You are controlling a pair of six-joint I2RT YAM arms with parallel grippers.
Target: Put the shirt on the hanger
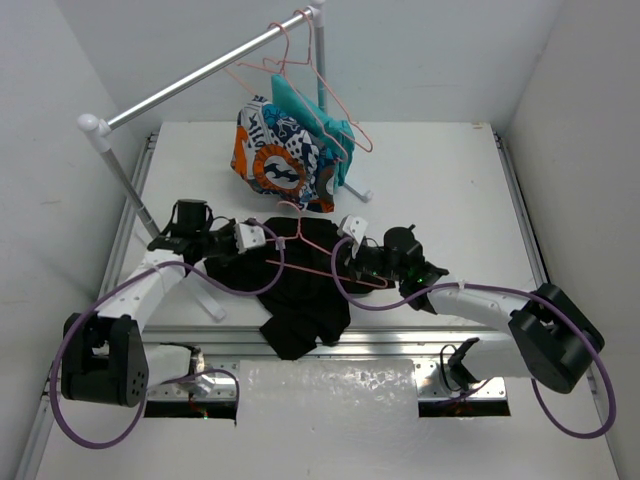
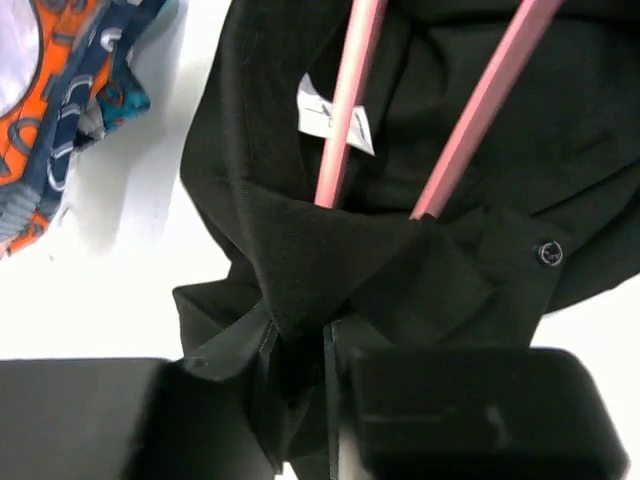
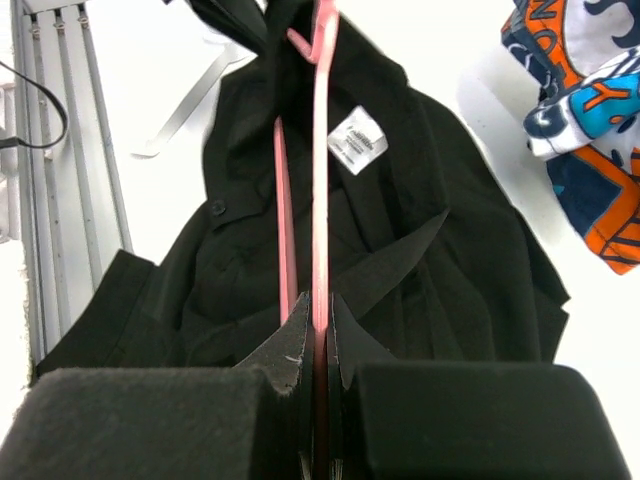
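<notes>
The black shirt (image 1: pixel 300 295) lies crumpled on the white table's middle, its white neck label (image 2: pixel 335 115) facing up. The pink wire hanger (image 1: pixel 312 250) lies across it, with two of its wires (image 2: pixel 345 110) running into the collar opening. My left gripper (image 1: pixel 262 240) sits at the shirt's left side, and in the left wrist view it (image 2: pixel 300 335) is shut on a fold of the collar fabric. My right gripper (image 1: pixel 345 252) is at the shirt's right side, and in the right wrist view it (image 3: pixel 320 305) is shut on one hanger wire (image 3: pixel 320 180).
A clothes rack rail (image 1: pixel 200 75) crosses the back with spare pink hangers (image 1: pixel 310 70) hooked on it. Under it hang an orange-blue-white patterned garment (image 1: pixel 280 155) and a teal garment (image 1: pixel 318 122). A rack leg (image 1: pixel 135 205) stands at the left, near my left arm.
</notes>
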